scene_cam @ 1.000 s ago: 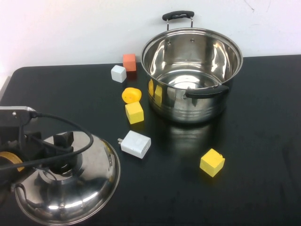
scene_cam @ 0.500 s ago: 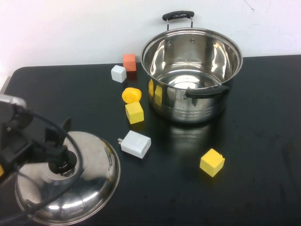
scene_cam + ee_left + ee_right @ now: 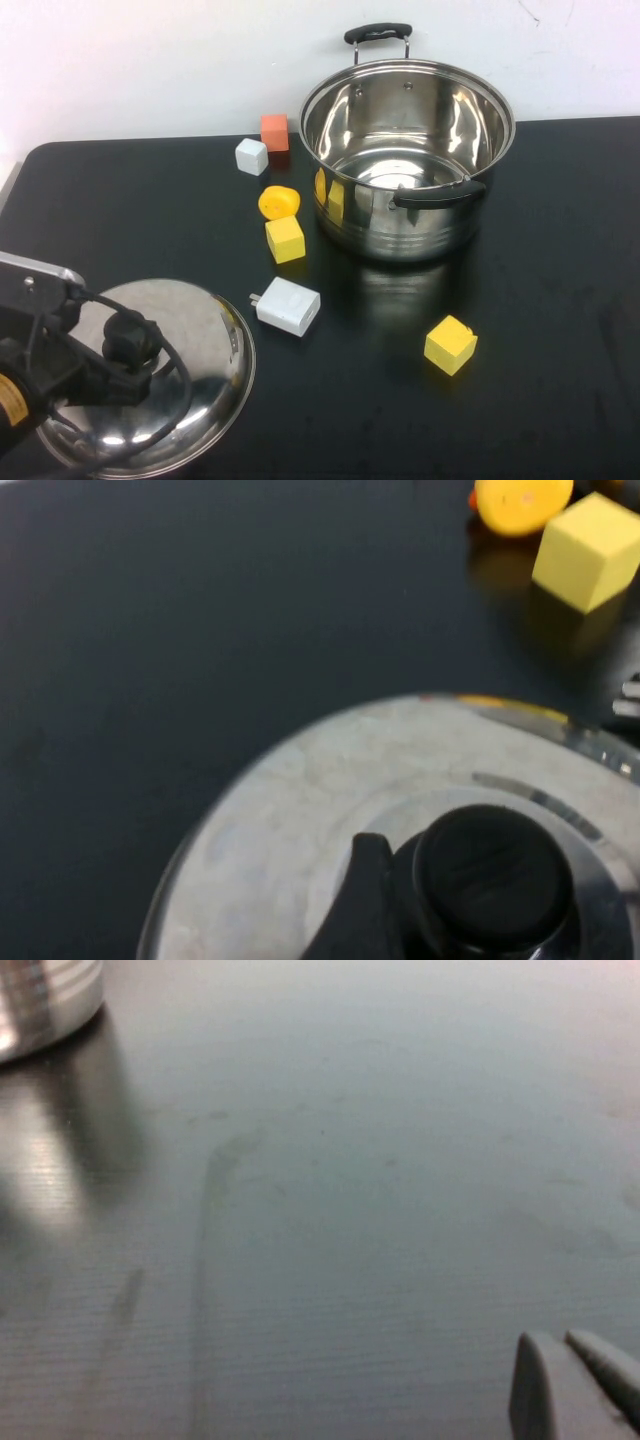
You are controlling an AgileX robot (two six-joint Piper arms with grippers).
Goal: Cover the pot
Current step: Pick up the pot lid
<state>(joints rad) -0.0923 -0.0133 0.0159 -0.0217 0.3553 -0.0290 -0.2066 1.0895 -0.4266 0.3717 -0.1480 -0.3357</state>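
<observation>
High view: the left claw [image 3: 128, 350] sits at the lid's [image 3: 200, 340] black knob [image 3: 492, 875] (grip unclear), near left on the table [image 3: 560, 300]. Open pot [image 3: 408, 160] stands far back, well apart. Right claw [image 3: 570, 1385] hovers over bare table, fingers together.

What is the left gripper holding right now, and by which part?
It cannot be told. The left gripper sits at the black knob of the lid, which rests on the table; whether its fingers are closed on it isn't visible. The right gripper, over bare table, holds nothing.
</observation>
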